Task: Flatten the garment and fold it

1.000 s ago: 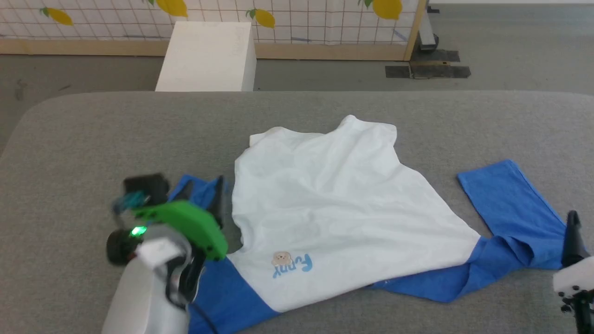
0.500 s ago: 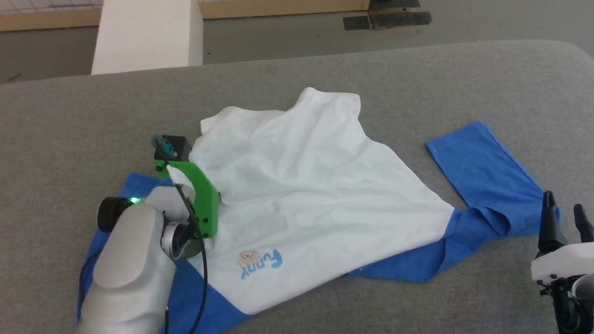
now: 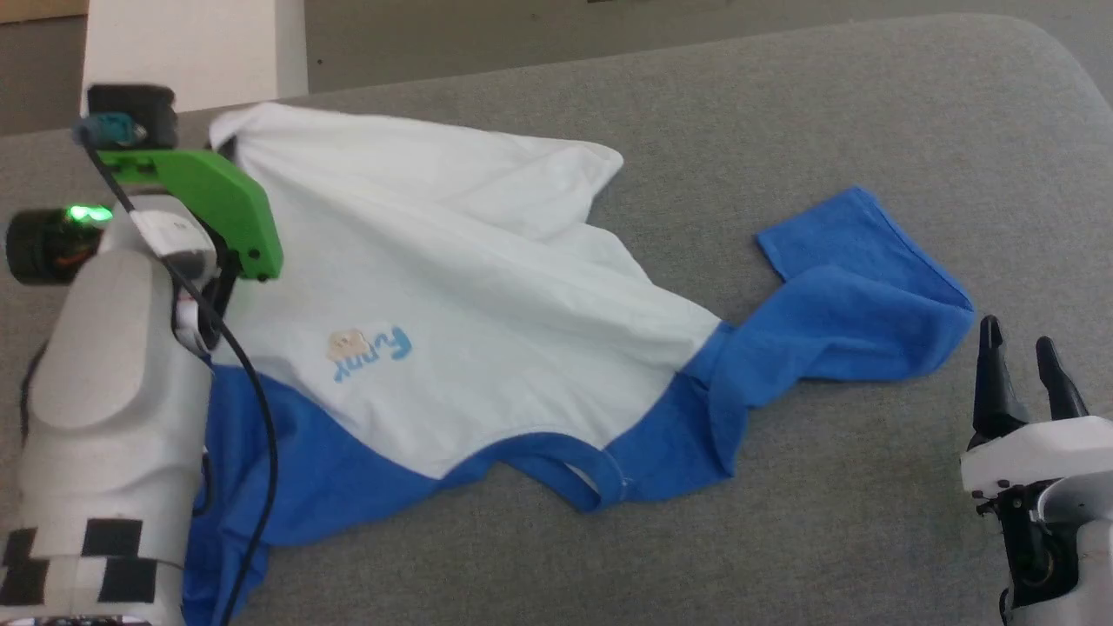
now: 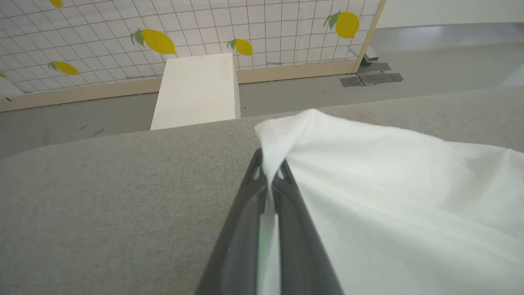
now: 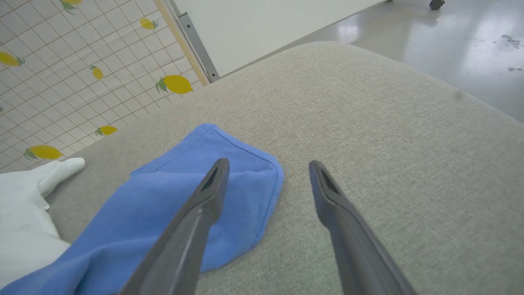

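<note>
Garment (image 3: 487, 287) sprawls on upholstery (image 3: 826, 113) before lemon-print wall (image 4: 266, 20).

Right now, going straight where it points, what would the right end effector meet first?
Probably the grey fabric surface, though one finger of the open right end effector might graze the royal-blue sleeve of the soft white T-shirt. Depth is unclear.

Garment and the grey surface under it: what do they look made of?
The garment looks like thin, soft matte knit, likely cotton jersey: it wrinkles and bunches where the left end effector pinches its white corner. The grey surface looks like woven upholstery fabric, with a fine heathered weave and rounded corners, possibly padded.
</note>
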